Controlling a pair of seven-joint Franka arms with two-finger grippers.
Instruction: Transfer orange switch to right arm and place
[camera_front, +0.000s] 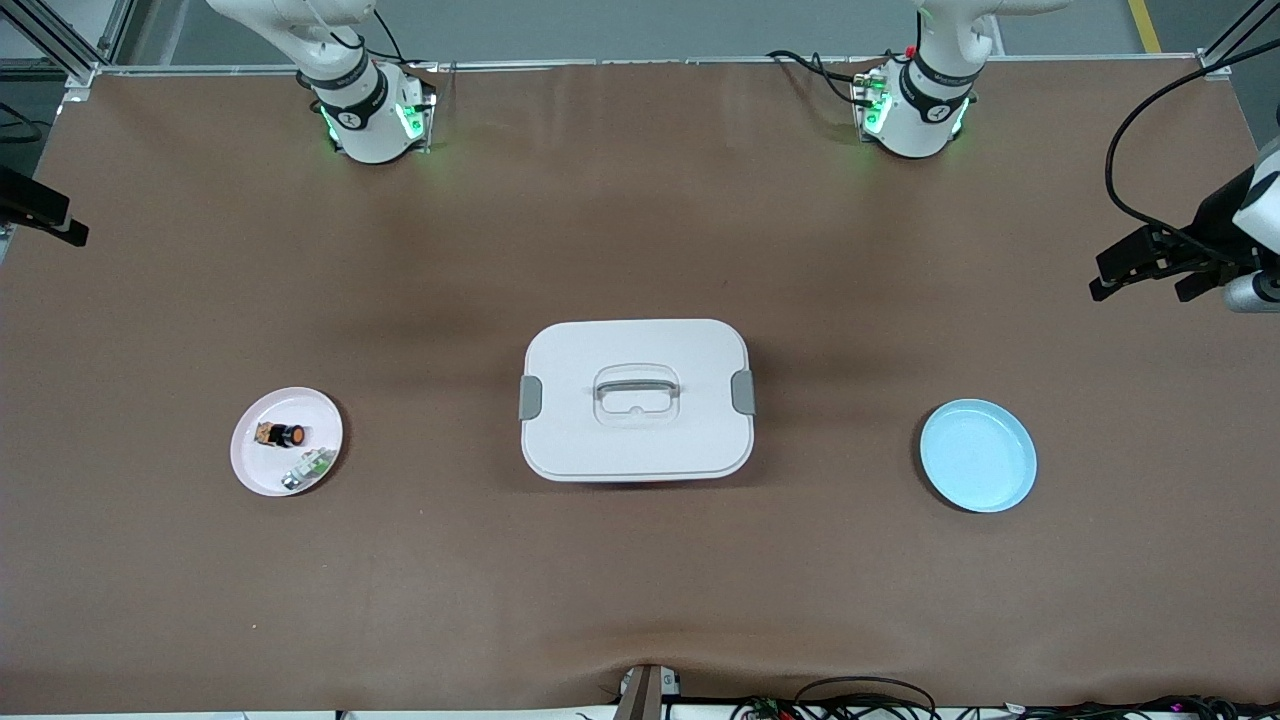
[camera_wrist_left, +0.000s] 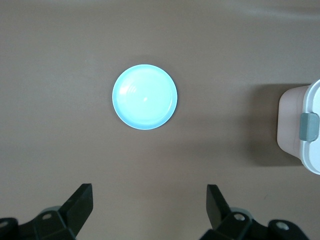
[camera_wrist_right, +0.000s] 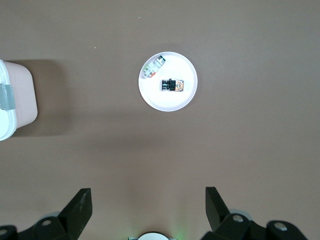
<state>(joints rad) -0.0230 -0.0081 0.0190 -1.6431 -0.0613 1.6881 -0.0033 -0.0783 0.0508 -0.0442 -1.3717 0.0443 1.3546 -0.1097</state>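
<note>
So the orange switch (camera_front: 282, 435) lies on its side on the pink plate (camera_front: 250, 460), orange cap pointing toward the lidded box (camera_front: 637, 400). Both grippers, left gripper (camera_wrist_left: 150, 207) and right gripper (camera_wrist_right: 148, 209), hang open.

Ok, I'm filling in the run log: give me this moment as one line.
orange switch: on pink plate | blue plate: bare | left gripper: open, high above table | right gripper: open, high above table

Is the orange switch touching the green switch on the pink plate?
Apart. In the front view a strip of bare pink plate shows between the orange switch and the green switch; the right wrist view shows the same gap.
</note>
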